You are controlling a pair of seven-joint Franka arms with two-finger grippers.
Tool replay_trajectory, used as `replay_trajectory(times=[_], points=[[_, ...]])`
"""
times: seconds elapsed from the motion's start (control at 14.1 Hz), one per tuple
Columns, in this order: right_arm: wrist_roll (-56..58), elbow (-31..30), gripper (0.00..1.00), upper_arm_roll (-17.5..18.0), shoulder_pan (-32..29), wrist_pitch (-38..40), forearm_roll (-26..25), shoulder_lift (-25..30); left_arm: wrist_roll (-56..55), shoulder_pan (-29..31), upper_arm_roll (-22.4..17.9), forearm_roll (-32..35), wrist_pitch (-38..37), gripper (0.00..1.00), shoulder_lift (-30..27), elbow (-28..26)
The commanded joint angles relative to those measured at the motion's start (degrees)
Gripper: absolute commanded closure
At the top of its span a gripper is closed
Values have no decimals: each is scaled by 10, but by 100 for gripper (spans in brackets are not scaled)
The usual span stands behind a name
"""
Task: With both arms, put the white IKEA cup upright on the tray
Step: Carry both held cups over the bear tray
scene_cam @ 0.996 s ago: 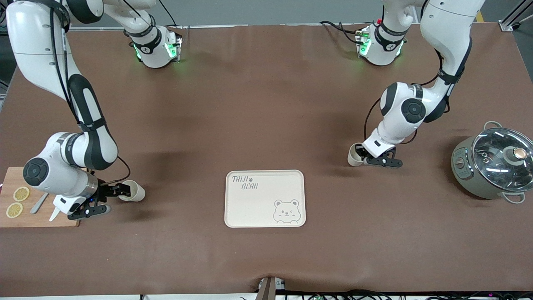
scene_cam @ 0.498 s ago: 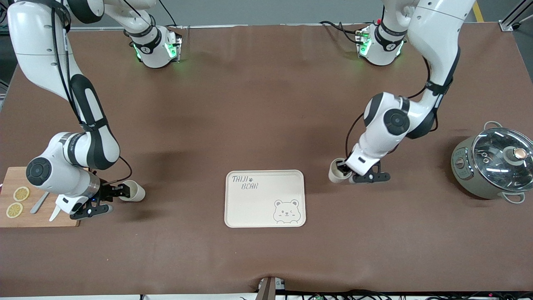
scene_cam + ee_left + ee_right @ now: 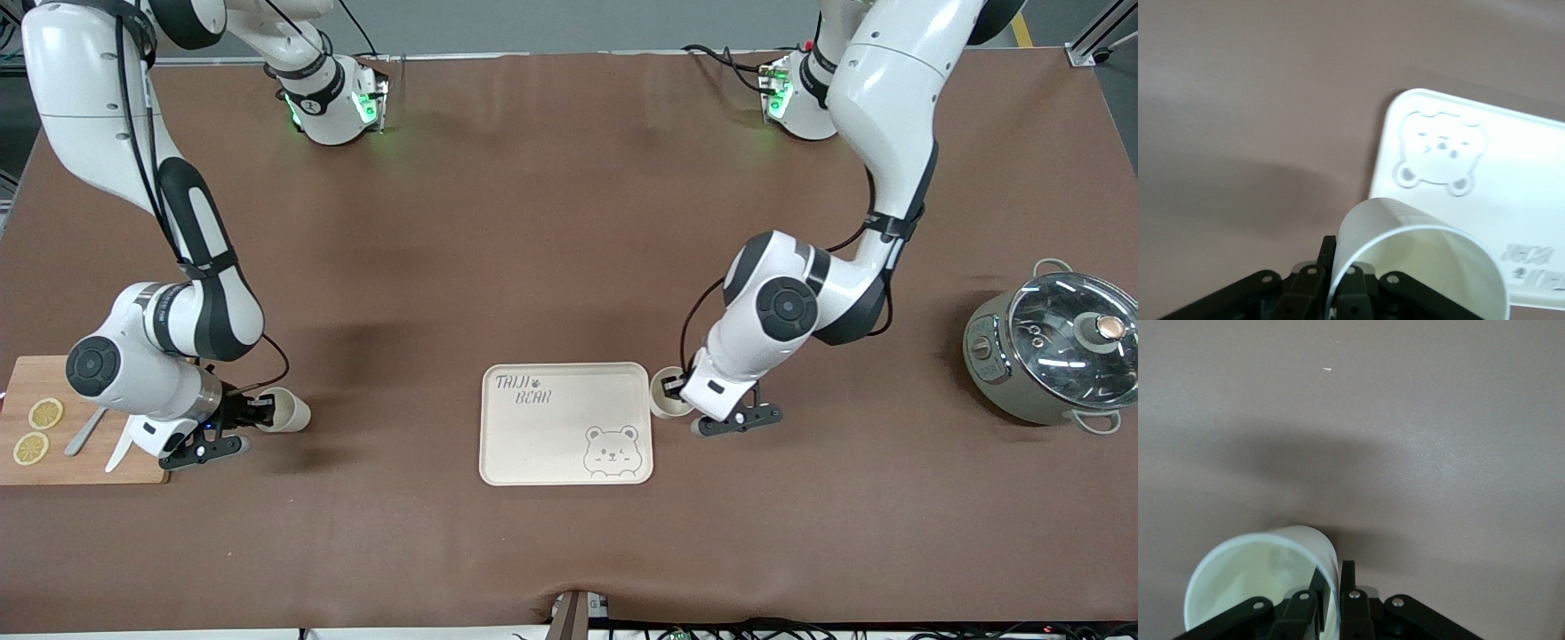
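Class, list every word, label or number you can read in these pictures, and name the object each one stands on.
"TAIJI BEAR": on the tray, at the corner away from its bear face.
Control panel on the cooking pot: too small to read.
Nothing else is readable.

Bare tray [image 3: 533, 444] top, open from above. Wide brown surface [image 3: 533, 222] between the arms, nothing standing there. Blocked toward the left arm's end by a lidded pot [image 3: 1053, 348] (tall), toward the right arm's by a cutting board [image 3: 53, 462].
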State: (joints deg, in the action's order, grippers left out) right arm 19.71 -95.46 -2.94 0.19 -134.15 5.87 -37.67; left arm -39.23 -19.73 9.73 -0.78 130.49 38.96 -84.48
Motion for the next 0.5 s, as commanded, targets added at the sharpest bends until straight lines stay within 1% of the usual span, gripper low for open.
replay_trajectory(times=[0.0, 0.07, 0.28, 0.36, 0.43], points=[[4, -7, 100, -1, 2, -1, 9, 11, -59, -35, -10, 12, -19, 100, 54, 84], [3, -3, 100, -1, 2, 0, 10, 11, -72, -51, -21, 12, -19, 100, 67, 98], [2, 19, 100, -1, 11, 7, 10, 15, -76, -107, -75, 10, -17, 100, 85, 101], [2, 31, 100, -1, 17, 30, 12, 21, -79, -118, -86, 10, -15, 100, 94, 102], [-7, 54, 100, 0, 23, 68, 20, 24, -80, -123, -90, 10, -14, 100, 102, 105]])
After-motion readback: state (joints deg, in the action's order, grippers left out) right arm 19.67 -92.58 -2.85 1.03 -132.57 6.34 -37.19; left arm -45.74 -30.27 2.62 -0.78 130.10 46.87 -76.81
